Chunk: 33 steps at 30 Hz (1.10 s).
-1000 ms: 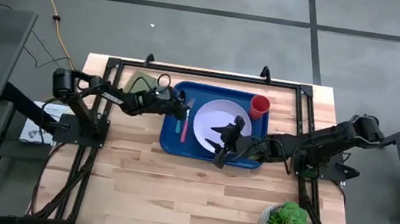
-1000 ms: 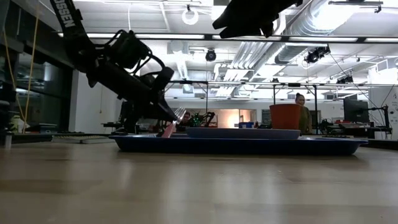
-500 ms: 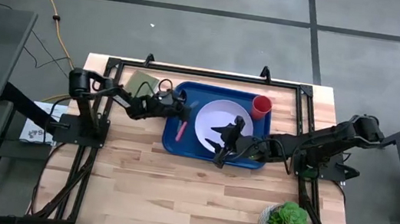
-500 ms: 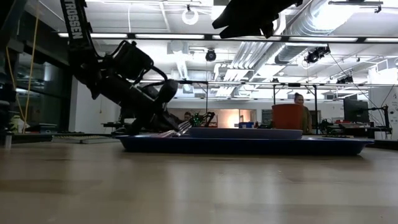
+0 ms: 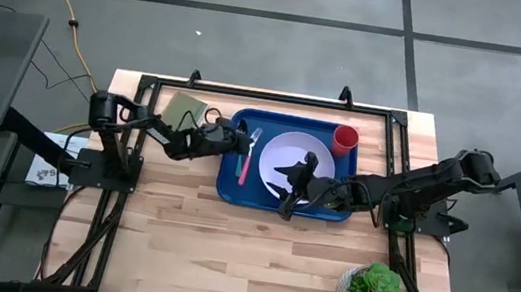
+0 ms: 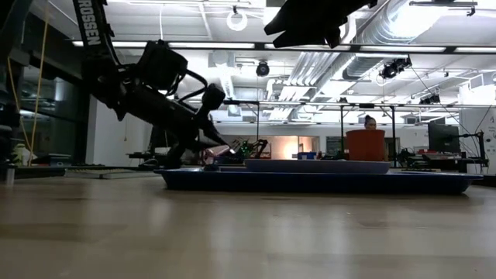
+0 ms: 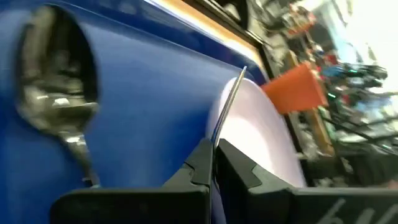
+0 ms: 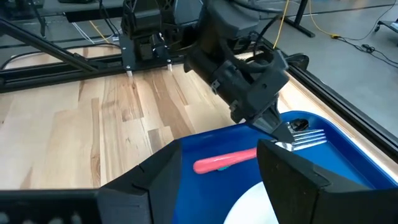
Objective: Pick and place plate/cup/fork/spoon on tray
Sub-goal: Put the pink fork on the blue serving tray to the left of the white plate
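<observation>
The blue tray (image 5: 226,190) holds the pale plate (image 5: 285,149) and the red cup (image 5: 345,139) at its far right corner; my left gripper holds the pink-handled fork (image 5: 243,169) over the tray's left part. The spoon's dark bowl (image 7: 56,84) lies on the tray floor beside the fork's tines (image 8: 308,138); its teal handle shows beside the fork's pink one. My left gripper (image 5: 238,143) is shut and slants down into the tray's far left part, between the spoon and the plate. My right gripper (image 5: 285,188) is open and empty, held high above the plate's near edge. My left gripper has its shut fingertips (image 7: 205,158) low over the tray's floor (image 7: 149,106), slanting down from the table's left. The tips hold the fork above the tray's floor.
A flat olive-green rectangle (image 5: 185,109) lies left of the tray at the far edge. A potted plant (image 5: 373,289) stands at the near right corner. Bare wood spreads across the near half. A person (image 6: 370,124) stands in the room beyond the table.
The fork, tipped under my left gripper a second ago, is still held in its shut fingers. My left gripper has shifted slightly toward the table's right and turned a little. The tray, with plate, cup and cutlery, has slid a little toward the table's right edge.
</observation>
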### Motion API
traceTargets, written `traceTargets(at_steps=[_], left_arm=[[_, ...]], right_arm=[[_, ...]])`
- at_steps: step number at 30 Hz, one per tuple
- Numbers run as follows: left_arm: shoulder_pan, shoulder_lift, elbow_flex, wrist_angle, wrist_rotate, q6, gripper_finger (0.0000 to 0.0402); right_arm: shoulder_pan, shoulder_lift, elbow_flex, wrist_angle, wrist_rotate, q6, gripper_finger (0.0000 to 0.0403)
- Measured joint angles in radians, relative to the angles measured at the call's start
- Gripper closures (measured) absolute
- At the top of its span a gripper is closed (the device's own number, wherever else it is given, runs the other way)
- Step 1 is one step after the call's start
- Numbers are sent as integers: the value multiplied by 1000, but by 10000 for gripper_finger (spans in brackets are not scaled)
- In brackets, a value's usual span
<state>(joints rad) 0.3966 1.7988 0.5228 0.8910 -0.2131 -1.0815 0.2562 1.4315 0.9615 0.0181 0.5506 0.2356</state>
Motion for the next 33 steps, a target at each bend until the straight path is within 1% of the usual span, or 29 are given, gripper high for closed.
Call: traceTargets(at_steps=[3,7,9,11,14,18,23,27,33], left_arm=[[-37,0,0,-35,-111,-18,402],[-103,12,0,-42,-294,-36,402],[-126,22,0,-34,-364,-53,402],[-142,39,0,-34,-410,-70,402],[-152,70,4,-17,-436,-102,402],[-153,109,39,-17,-455,-78,402],[-156,132,82,-35,-431,-8,402],[-155,131,87,-68,-428,-21,402],[-153,131,87,-75,-425,-12,401]], right_arm=[[0,0,0,0,-3,4,202],[0,0,0,0,-4,17,202],[0,0,0,0,-4,19,202],[0,0,0,1,-4,19,202],[0,0,0,7,-4,19,202],[0,0,0,8,-4,18,202],[0,0,0,8,-2,18,202],[0,0,0,8,-2,18,202],[0,0,0,8,-1,18,202]])
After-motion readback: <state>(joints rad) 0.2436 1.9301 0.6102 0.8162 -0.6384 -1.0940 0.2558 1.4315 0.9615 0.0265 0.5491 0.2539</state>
